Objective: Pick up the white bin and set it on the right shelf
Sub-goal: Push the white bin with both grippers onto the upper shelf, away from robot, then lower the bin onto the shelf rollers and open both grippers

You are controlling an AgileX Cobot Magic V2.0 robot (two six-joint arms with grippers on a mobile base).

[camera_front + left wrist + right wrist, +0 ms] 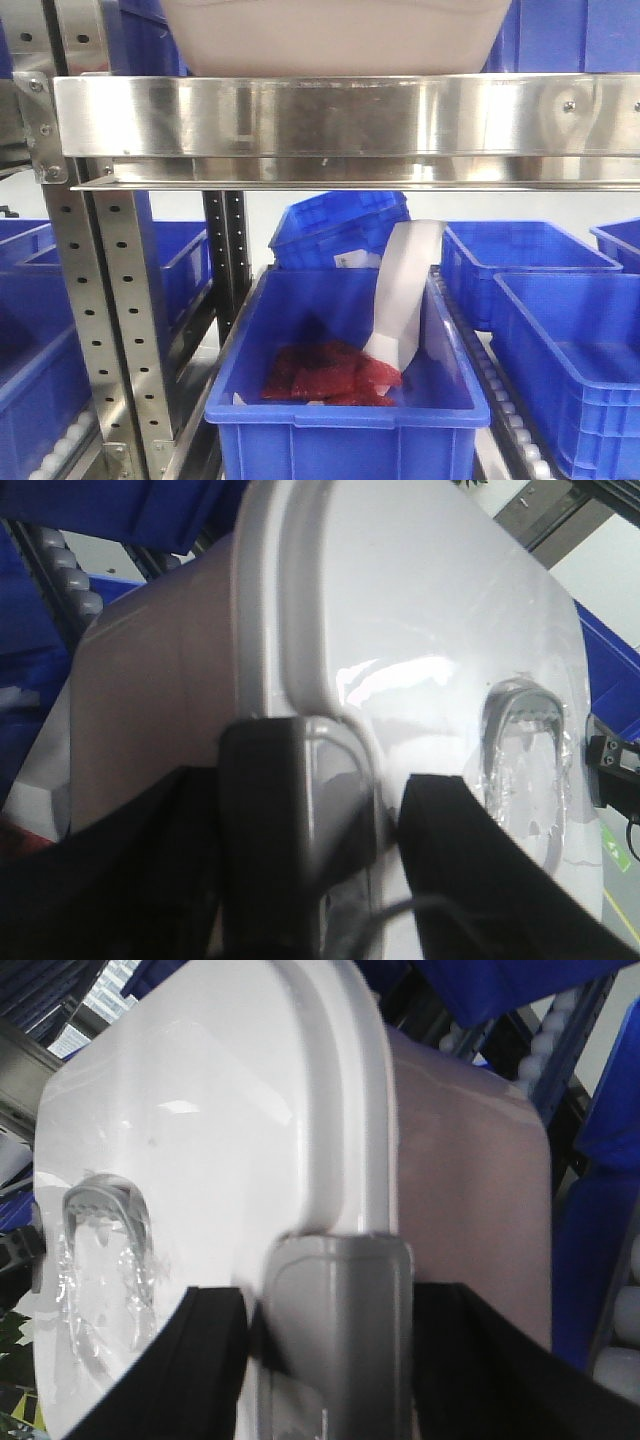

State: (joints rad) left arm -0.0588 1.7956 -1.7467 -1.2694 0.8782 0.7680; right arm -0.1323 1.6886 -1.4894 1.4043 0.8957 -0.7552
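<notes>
Both jaws clamped on white bin [335, 35], top cropped

The right shelf [340, 115] is a shiny steel level with a wide front rail, bolted to an upright with holes [95, 300] at its left end. The white bin [335, 35] is seen just above the front edge of the shelf, near the middle; whether it is resting on it cannot be told. Below, a roller track level [510, 415] is seen. Blue crates [340, 400] are set on it side by side, from its left edge to its right edge.
</notes>
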